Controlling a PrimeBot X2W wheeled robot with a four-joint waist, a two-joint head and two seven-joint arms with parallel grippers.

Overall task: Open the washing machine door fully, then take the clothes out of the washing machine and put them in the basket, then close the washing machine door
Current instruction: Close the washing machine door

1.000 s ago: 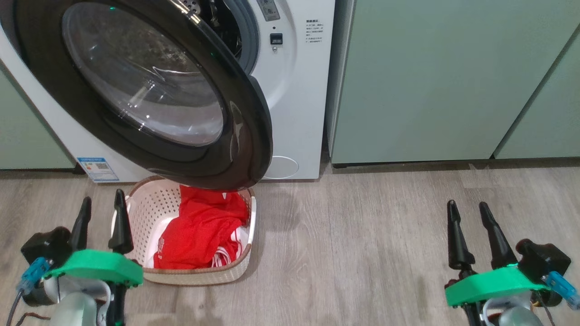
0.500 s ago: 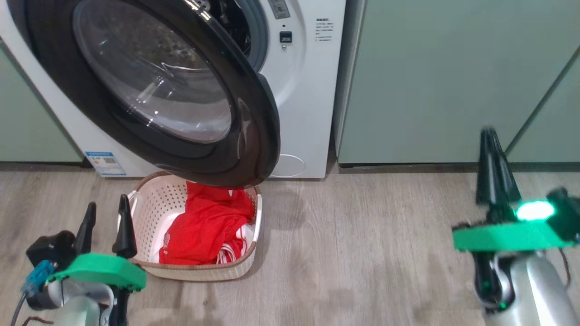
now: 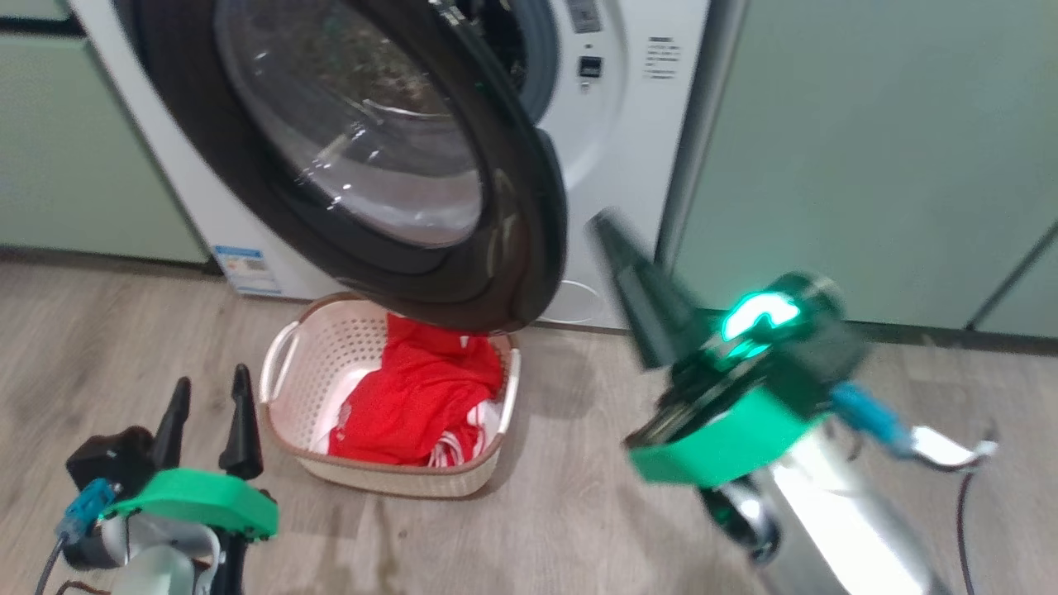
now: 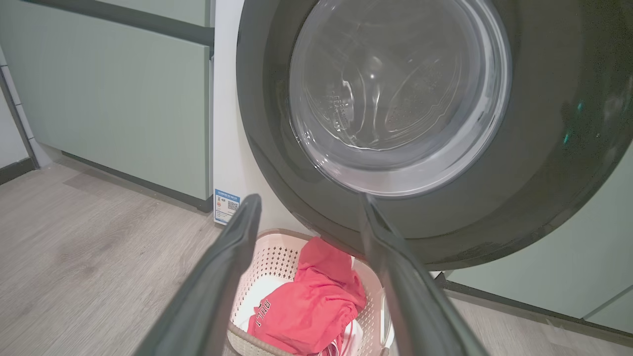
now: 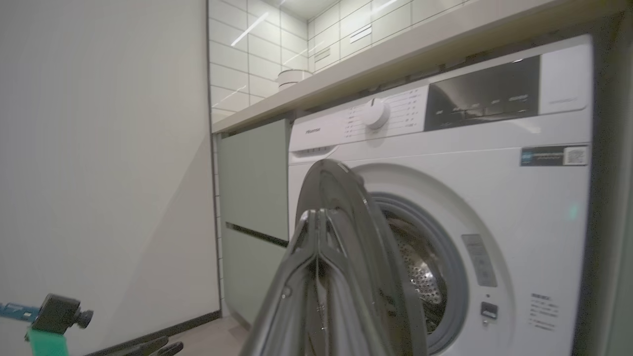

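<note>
Right hand (image 5: 316, 217) closed; wrist view reveals drum (image 5: 420, 274) behind door (image 5: 348, 190).

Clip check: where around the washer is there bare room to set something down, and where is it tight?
Bare floor lies left of the basket, up to the green cabinet. More lies between basket and right claw. The basket's left half is bare too. Crowded: under the door, which overhangs the basket's back, and its right half, full of red clothes.
</note>
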